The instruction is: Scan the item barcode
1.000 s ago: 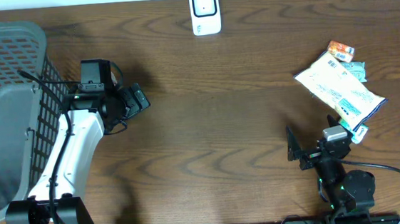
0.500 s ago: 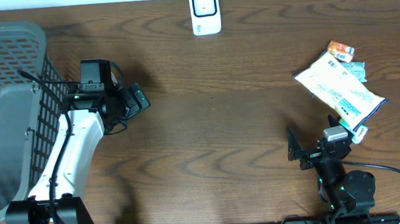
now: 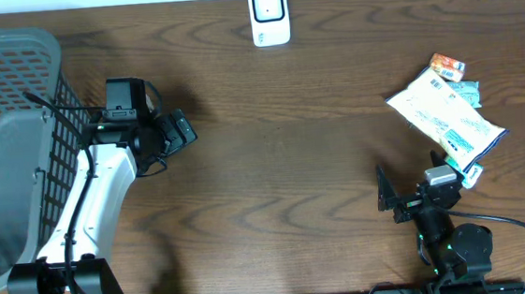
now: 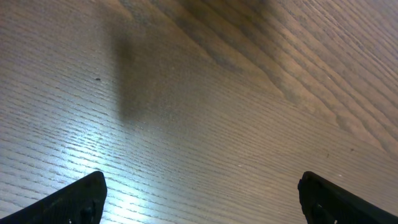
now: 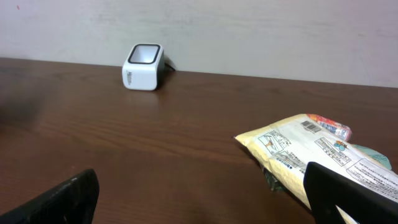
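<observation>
Wooden table (image 3: 283, 164): the left wrist view alone misses the scanner (image 3: 269, 15).

Dark wood-grain table (image 3: 291, 154); plain pale wall (image 5: 261, 31) behind far edge; bright glare (image 4: 87, 168) on grain

Grey mesh basket (image 3: 12, 63) at the left edge of the dark wooden table (image 3: 291, 154) — partly overhanging.

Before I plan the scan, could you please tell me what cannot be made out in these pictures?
- Overhead: the orange packet lies partly under the snack bag; its print is too small.
- Overhead: the basket is cut off by the left edge.
- Right wrist: the snack bag runs past the right edge, behind a finger of the right hand.
- Left wrist: only table shows beyond the left hand.
</observation>
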Motion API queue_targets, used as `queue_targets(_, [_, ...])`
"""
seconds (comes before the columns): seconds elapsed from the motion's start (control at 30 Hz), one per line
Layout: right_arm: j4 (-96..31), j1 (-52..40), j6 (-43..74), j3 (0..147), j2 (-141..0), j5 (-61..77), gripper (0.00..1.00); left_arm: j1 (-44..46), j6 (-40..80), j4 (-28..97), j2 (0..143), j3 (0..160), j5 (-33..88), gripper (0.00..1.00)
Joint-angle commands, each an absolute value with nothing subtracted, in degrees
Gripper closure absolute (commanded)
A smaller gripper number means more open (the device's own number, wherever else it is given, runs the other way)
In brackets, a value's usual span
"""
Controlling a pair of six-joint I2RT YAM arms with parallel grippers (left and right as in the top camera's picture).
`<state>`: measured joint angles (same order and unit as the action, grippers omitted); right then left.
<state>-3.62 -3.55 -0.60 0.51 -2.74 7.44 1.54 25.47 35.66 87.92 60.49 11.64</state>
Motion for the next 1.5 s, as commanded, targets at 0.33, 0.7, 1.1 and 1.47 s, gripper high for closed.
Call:
queue_targets(0.33, [-3.81,-3.2,0.19,0.32,-2.26,6.74,0.01,1.74,22.9,34.48,80.71,56.42,3.95,0.02])
queue_targets(0.7, [-3.81,-3.2,0.19,0.32,-2.26,6.74,0.01,1.67,3.9,6.92,48.84,28.05,3.95,0.02])
queue_targets(1.1, [-3.81,-3.2,0.19,0.32,-2.26,6.74,0.01,-0.16,-8.56,-13.19,22.13,3.79,3.79,0.02])
queue_targets(1.47, [-3.81,-3.2,0.21,0.32,-2.26,6.74,0.01,-1.02,-11.16,-10.24,11.81,0.23,3.36,0.02])
